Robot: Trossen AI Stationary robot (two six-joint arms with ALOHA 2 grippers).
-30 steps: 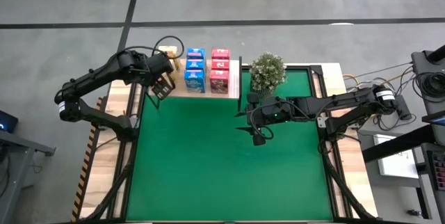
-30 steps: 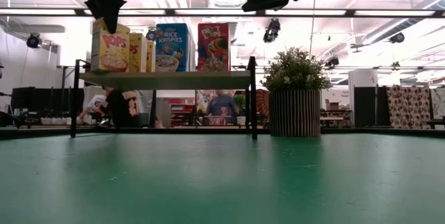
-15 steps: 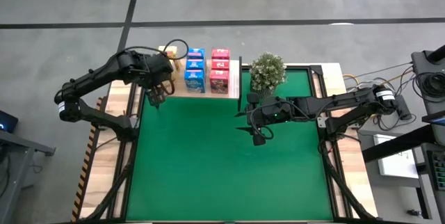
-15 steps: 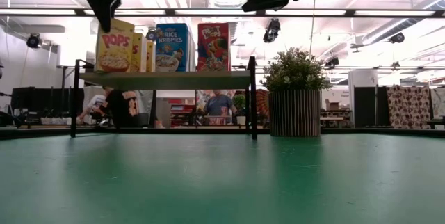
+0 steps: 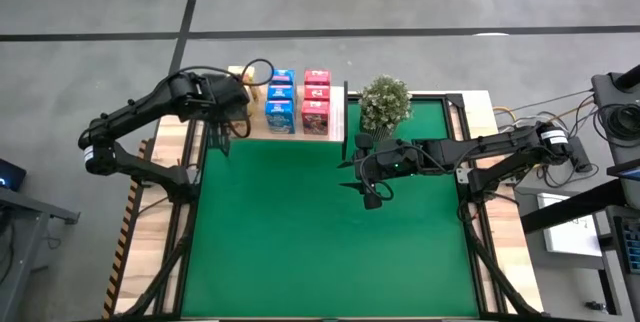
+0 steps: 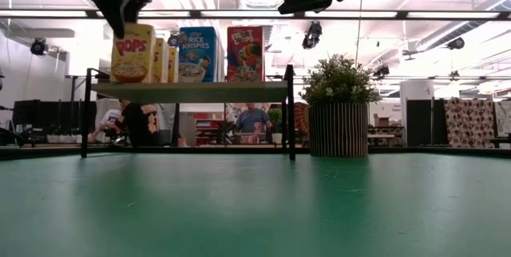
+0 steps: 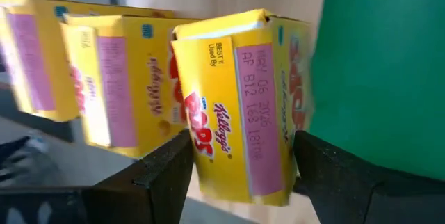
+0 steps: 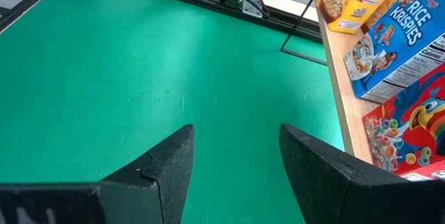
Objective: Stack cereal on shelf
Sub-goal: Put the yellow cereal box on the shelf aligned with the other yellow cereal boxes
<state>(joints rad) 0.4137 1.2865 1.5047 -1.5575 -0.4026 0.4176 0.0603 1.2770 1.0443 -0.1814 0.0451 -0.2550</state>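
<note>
Left gripper point(image 6: 120, 13): we see it above the shelf's left end, fingers spread either side of the front yellow box point(image 7: 240, 106), not pinching it.
Right gripper point(image 5: 371, 198): over mid-mat, fingers apart, empty.
Cereal: yellow, blue point(image 5: 280, 100), pink-red boxes point(image 5: 316, 99) upright in rows on shelf point(image 6: 188, 90).
Plant point(image 5: 384, 103): just beside shelf's right end.

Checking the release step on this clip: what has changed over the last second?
The left gripper has turned at the front yellow cardboard cereal box on the light-wood shelf, fingers open either side of the box. The box stands upright where it was set. The blue and pink-red boxes, the green potted plant and the right gripper have not moved.
</note>
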